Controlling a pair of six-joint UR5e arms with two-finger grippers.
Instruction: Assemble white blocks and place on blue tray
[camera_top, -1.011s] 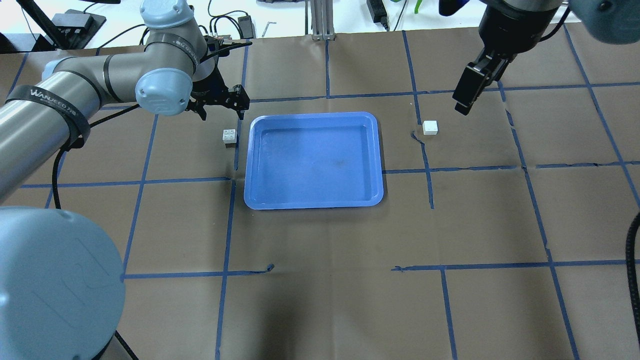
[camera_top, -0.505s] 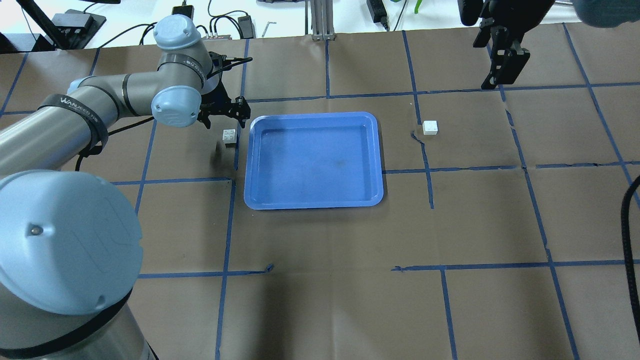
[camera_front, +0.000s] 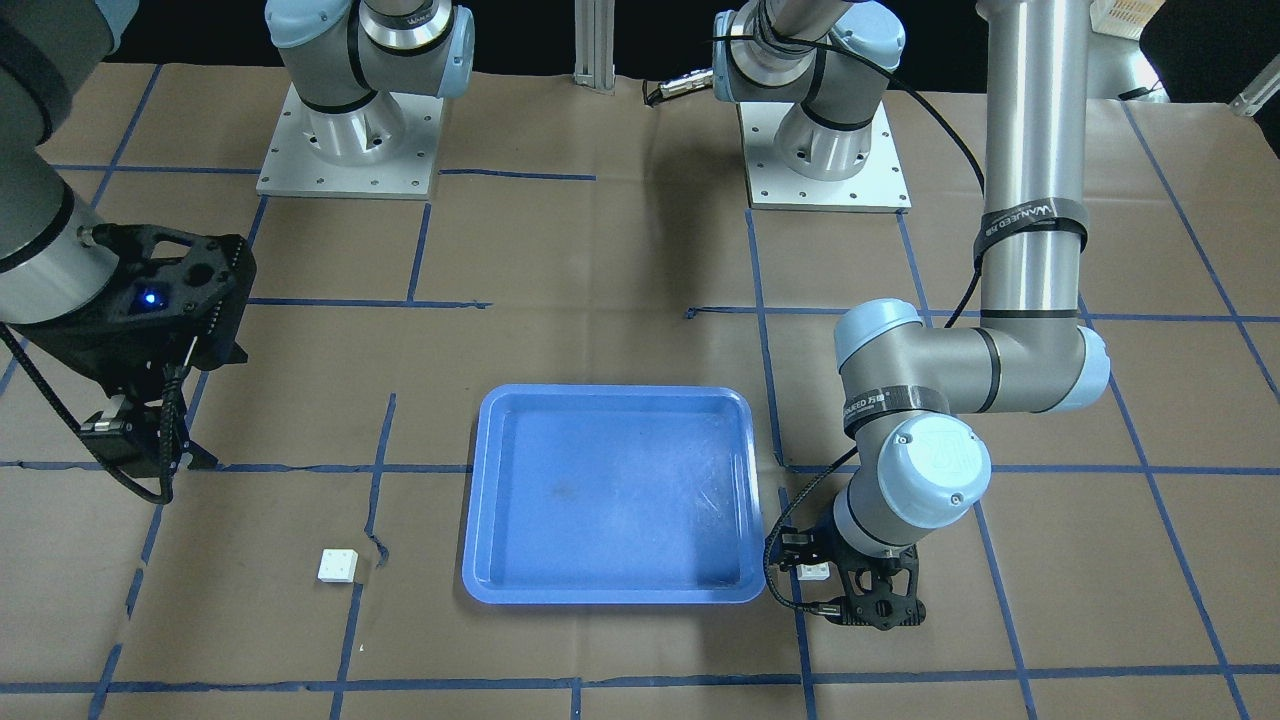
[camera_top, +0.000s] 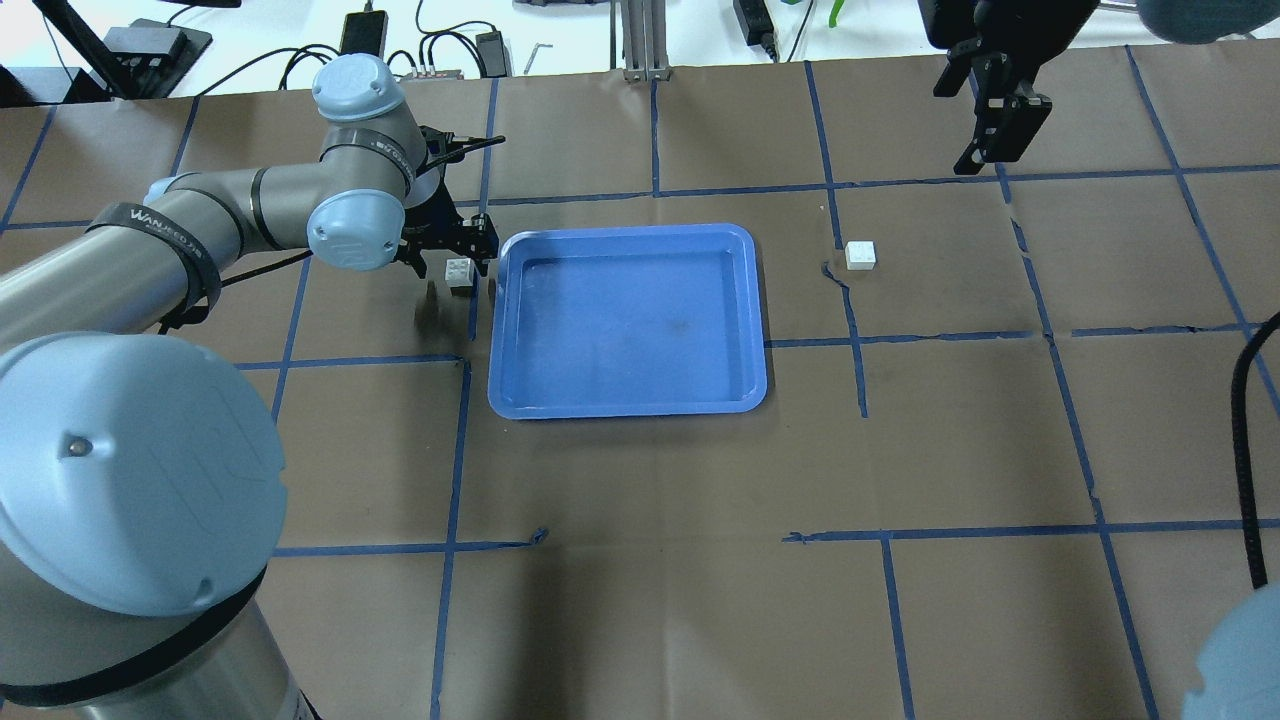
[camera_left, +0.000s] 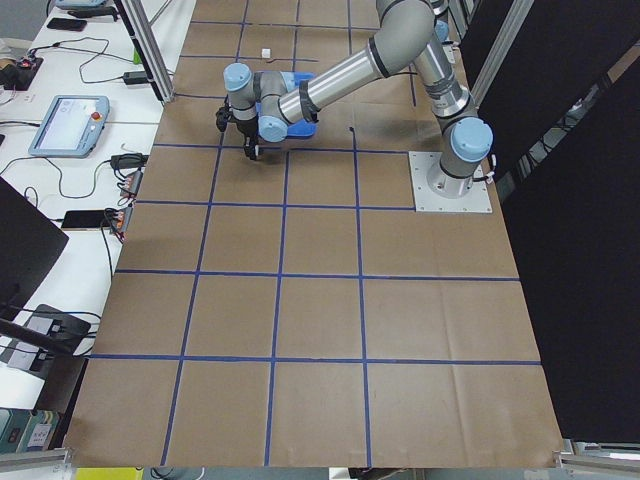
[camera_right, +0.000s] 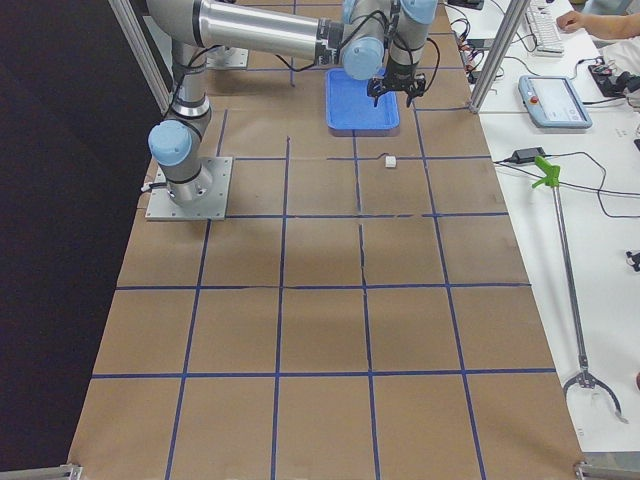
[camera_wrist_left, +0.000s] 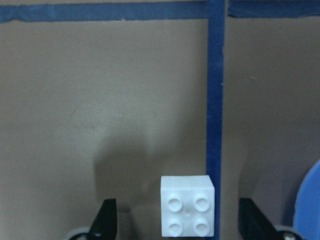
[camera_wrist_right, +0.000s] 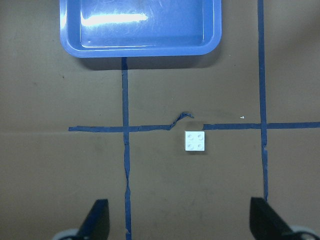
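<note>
One white block sits on the table just left of the blue tray. My left gripper is open and low over it, with a finger on each side. In the left wrist view the block lies between the fingertips, untouched. The second white block lies right of the tray. My right gripper hangs open high above and beyond it. The right wrist view shows that block ahead of the open gripper and the tray farther on. The tray holds nothing.
Brown paper with a blue tape grid covers the table. Cables and power bricks lie past the far edge. Both arm bases stand at the robot's side.
My left gripper has moved toward me and down until its open fingers stand on both sides of the left block. My right gripper has drawn away from the right block, down and toward the far edge.
</note>
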